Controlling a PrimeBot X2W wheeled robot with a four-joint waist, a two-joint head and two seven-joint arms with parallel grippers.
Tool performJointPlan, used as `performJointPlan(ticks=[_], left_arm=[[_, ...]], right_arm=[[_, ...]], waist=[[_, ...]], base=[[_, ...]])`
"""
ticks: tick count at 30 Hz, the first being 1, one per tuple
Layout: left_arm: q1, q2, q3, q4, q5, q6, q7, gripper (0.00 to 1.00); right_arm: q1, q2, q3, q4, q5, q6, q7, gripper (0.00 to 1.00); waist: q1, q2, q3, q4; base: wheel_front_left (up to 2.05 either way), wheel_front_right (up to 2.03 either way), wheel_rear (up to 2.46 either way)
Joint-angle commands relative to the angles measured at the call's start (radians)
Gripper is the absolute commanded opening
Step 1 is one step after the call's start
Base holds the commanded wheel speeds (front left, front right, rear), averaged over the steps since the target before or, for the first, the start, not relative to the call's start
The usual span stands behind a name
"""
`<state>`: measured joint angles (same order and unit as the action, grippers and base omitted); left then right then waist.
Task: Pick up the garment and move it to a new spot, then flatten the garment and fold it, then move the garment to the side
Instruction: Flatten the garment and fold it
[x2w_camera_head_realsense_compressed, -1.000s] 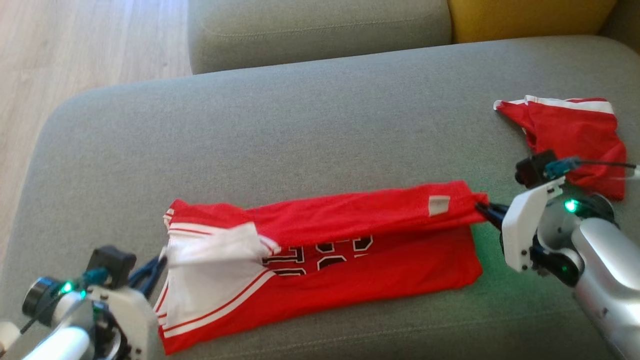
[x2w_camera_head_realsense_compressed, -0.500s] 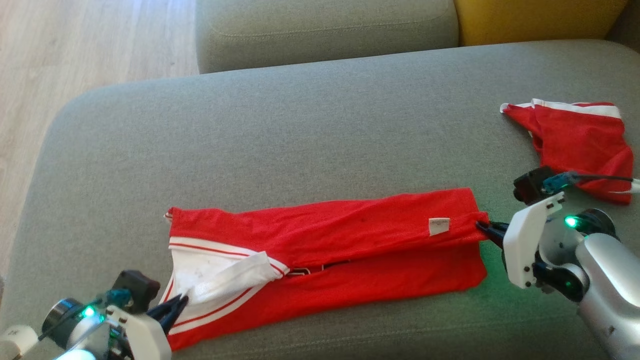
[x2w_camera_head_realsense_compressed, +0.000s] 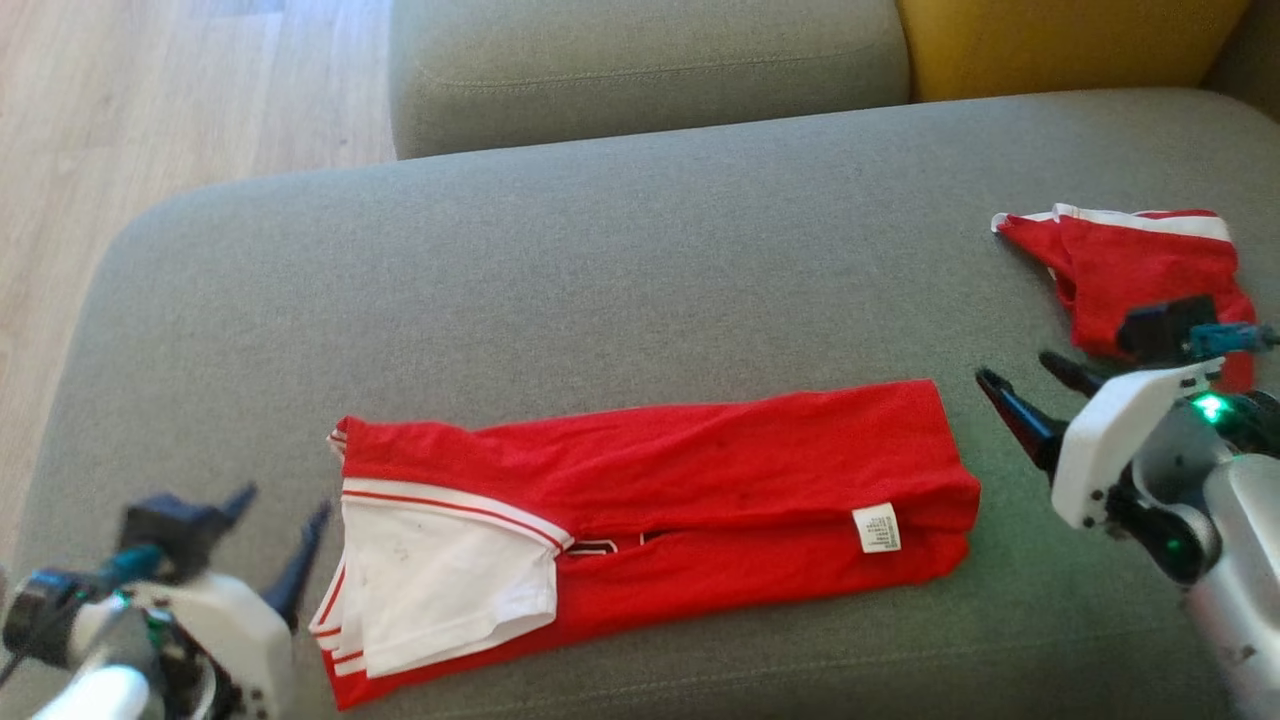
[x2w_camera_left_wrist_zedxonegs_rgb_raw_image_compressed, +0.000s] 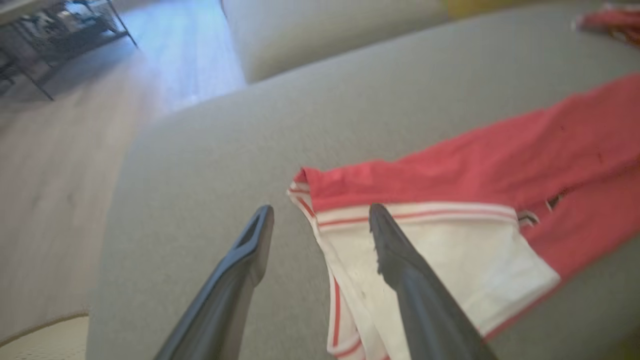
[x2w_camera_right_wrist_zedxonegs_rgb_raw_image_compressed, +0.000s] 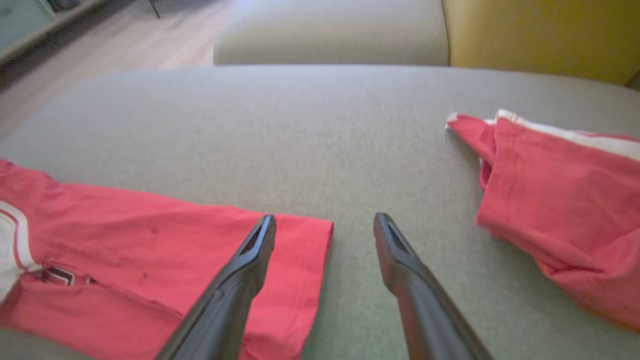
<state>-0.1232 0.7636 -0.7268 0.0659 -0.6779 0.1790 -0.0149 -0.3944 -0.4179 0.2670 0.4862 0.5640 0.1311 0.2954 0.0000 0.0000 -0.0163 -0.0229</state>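
Lying folded on the sofa (x2w_camera_head_realsense_compressed: 600, 280), garment (x2w_camera_head_realsense_compressed: 700, 450) now let go, left gripper (x2w_camera_head_realsense_compressed: 283, 500) and right gripper (x2w_camera_head_realsense_compressed: 1016, 368) both sprung apart

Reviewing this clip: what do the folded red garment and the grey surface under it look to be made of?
Red garment: thin matte knit, probably sports-jersey polyester; it lies limp with soft creases and carries a sewn-in label. Grey cushion: padded upholstery in matte woven fabric, judging by rounded edges and a fine speckled weave.
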Motion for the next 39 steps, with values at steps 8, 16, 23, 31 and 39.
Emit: performJointPlan(ticks=[8,16,23,31,39], left_arm=[[0.007,-0.115,0.265,-0.038,-0.101,0.156,-0.231,1.00],[0.137,-0.326,0.490,-0.125,0.061,0.156,-0.246,1.00],[0.235,-0.505,0.613,-0.129,0.267,0.025,-0.247,1.00],[0.263,-0.657,0.738,-0.089,0.395,-0.131,-0.247,1.00],[0.251,-0.695,0.791,-0.049,0.461,-0.213,-0.247,1.00]], right_arm=[[0.059,0.156,-0.128,-0.159,-0.159,0.000,-0.265,1.00],[0.181,0.318,-0.231,-0.260,-0.302,0.000,-0.442,1.00],[0.269,0.363,-0.269,-0.268,-0.366,0.000,-0.496,1.00],[0.288,0.367,-0.251,-0.233,-0.347,0.000,-0.523,1.00],[0.275,0.368,-0.281,-0.136,-0.246,0.000,-0.517,1.00]], waist=[[0.0000,0.0000,-0.019,-0.010],[0.0000,0.0000,-0.024,-0.020],[0.0000,0.0000,-0.018,-0.021],[0.0000,0.0000,-0.012,-0.017],[0.0000,0.0000,-0.008,-0.007]], base=[[0.00,0.00,0.00],[0.00,0.00,0.00],[0.00,0.00,0.00],[0.00,0.00,0.00],[0.00,0.00,0.00]])
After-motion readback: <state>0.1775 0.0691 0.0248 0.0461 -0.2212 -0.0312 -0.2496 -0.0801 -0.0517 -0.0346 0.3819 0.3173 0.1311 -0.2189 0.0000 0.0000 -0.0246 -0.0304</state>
